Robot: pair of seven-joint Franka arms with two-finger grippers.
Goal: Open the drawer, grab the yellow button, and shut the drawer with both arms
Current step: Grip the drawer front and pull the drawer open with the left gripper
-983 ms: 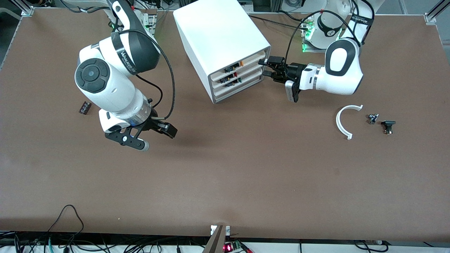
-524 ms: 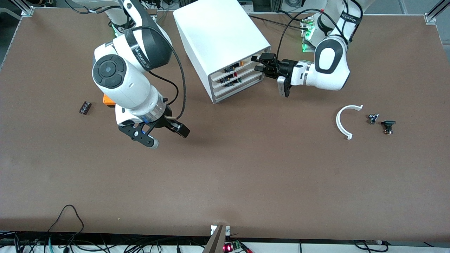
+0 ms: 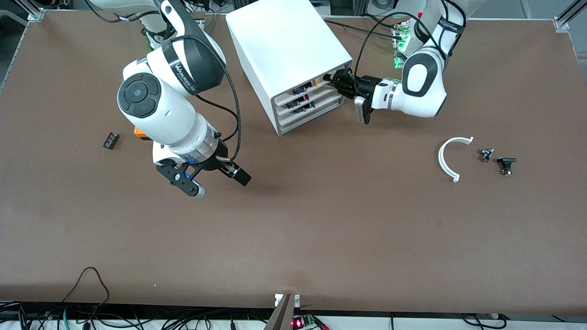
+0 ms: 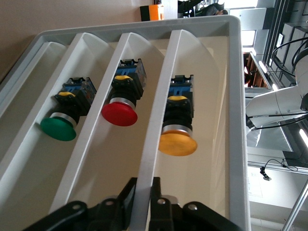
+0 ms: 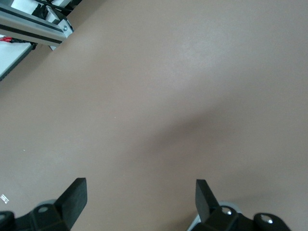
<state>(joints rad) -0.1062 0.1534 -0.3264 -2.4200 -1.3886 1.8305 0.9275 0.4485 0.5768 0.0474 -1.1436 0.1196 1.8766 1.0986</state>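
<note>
The white cabinet stands near the arms' bases, its drawers facing the left arm's end of the table. My left gripper is shut on the cream front panel of the top drawer. The drawer looks closed or nearly so. In it lies the button, orange-yellow cap toward the gripper. My right gripper hangs open and empty over bare table, nearer the front camera than the cabinet.
A red button and a green button sit in the lower drawers. An orange cube and a black ribbed block lie toward the right arm's end. A white curved piece and two small parts lie toward the left arm's end.
My left gripper moved in to the cabinet front and shut on the top drawer's panel. The right arm swung toward the table's middle, still open.
</note>
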